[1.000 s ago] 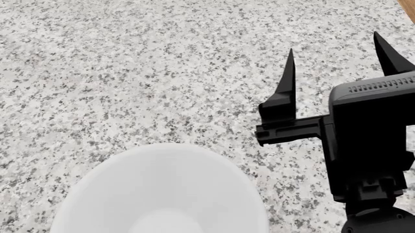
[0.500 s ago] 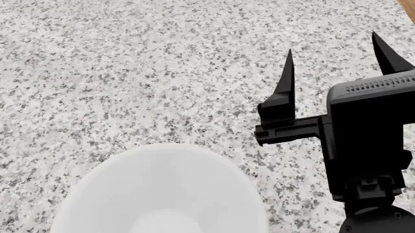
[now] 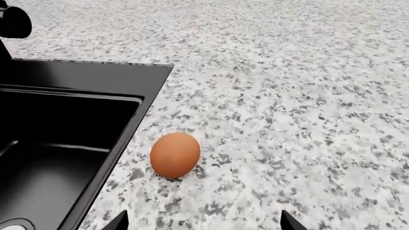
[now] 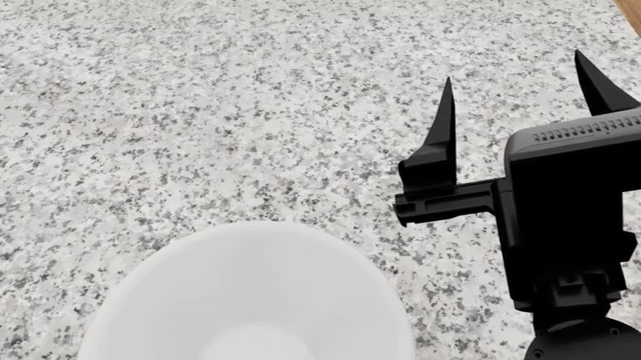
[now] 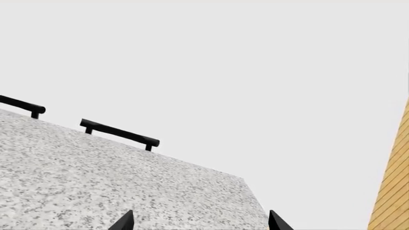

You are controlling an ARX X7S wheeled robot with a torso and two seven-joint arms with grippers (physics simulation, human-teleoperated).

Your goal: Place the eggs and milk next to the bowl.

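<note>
My right gripper (image 4: 516,79) stands at the right of the head view, its two black pointed fingers spread wide with nothing between them, tips aimed toward the top of the frame above the speckled granite counter (image 4: 221,112). In the right wrist view, only the two fingertips (image 5: 124,221) show at the bottom edge, wide apart, with the counter's far edge, two black bar handles (image 5: 119,134) and a pale blank background beyond them; a strip of yellow wood (image 5: 391,191) runs along the right edge. My left gripper (image 3: 201,221) appears only in the left wrist view as two dark tips at the bottom edge, also set wide and holding nothing. Just ahead of those tips, lower centre, one orange-brown egg (image 3: 174,155) lies on the counter, just beside the rim of the black sink (image 3: 70,139) filling the left side. The white bowl (image 4: 251,300) sits at the bottom centre of the head view, to the left of the right gripper. I see no milk carton in any view.
</note>
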